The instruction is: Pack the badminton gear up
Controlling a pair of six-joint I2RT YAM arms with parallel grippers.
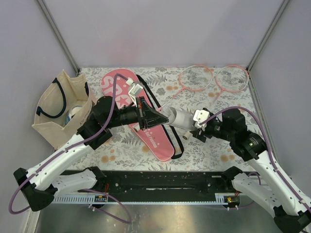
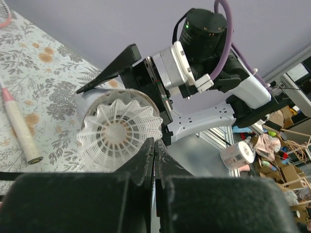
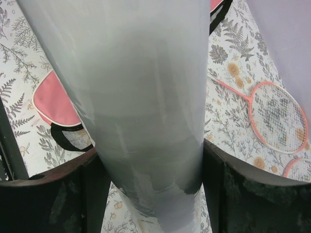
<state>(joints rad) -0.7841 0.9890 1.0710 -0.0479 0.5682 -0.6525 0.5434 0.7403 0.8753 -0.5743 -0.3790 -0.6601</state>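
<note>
Centrally, the right tool (image 1: 193, 127) clamped the white tube (image 1: 182, 119); the left tool (image 1: 163, 118), fingers together, touched the shuttlecock (image 2: 119, 131) in its mouth; rackets (image 1: 196, 77) lay along the far edge of the tabletop (image 1: 228, 145).

My right claw (image 3: 150, 194) has matt black fingers (image 3: 48, 199), and I see scuffs on them. The white tube (image 3: 146, 97) looks smooth with a soft shine, like plastic. The shuttlecock (image 2: 119, 133) is white plastic netting. The worktop (image 1: 228, 145) looks dull, with printed flowers. The tote bag (image 1: 51, 116) is rough beige cloth. The pink cover (image 1: 114, 85) looks like smooth cloth, and its strap (image 1: 179, 144) is dull black.
</note>
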